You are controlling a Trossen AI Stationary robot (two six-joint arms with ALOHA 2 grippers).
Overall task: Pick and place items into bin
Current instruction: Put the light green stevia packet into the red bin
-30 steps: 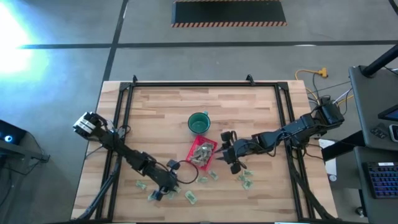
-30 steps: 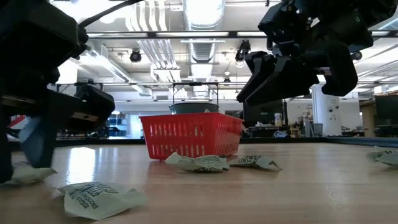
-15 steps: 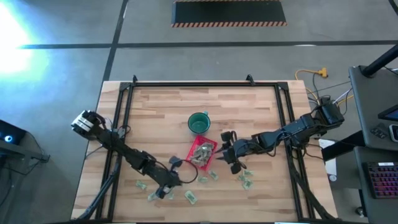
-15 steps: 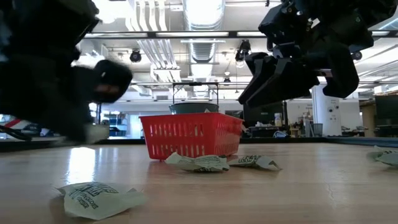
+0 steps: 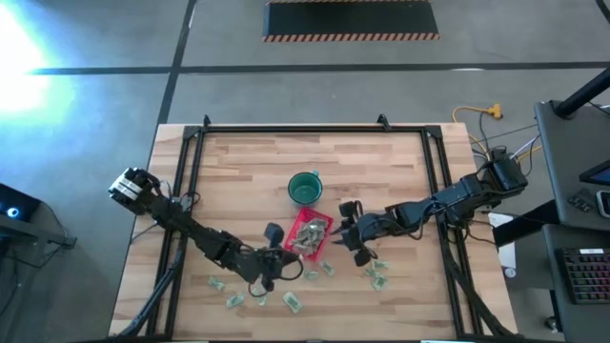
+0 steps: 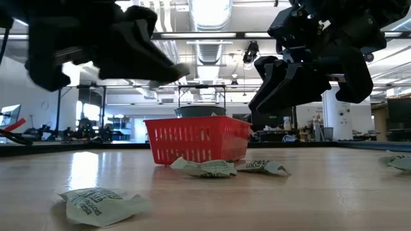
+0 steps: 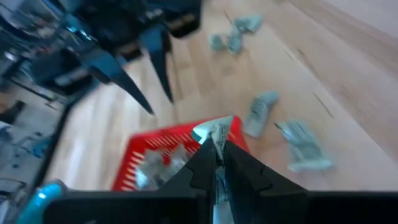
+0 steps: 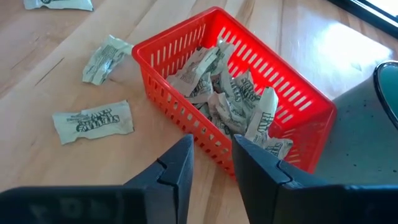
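Left arm now nearer bin (image 5: 310,233); fingers (image 7: 208,158) pinching an item (image 7: 214,132)

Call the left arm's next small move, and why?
Probably carry on over the red bin and open there. The left tool is shut on a wrapped piece, with the bin just ahead of it. The right tool hangs empty at the bin's other side, so watch clearance.
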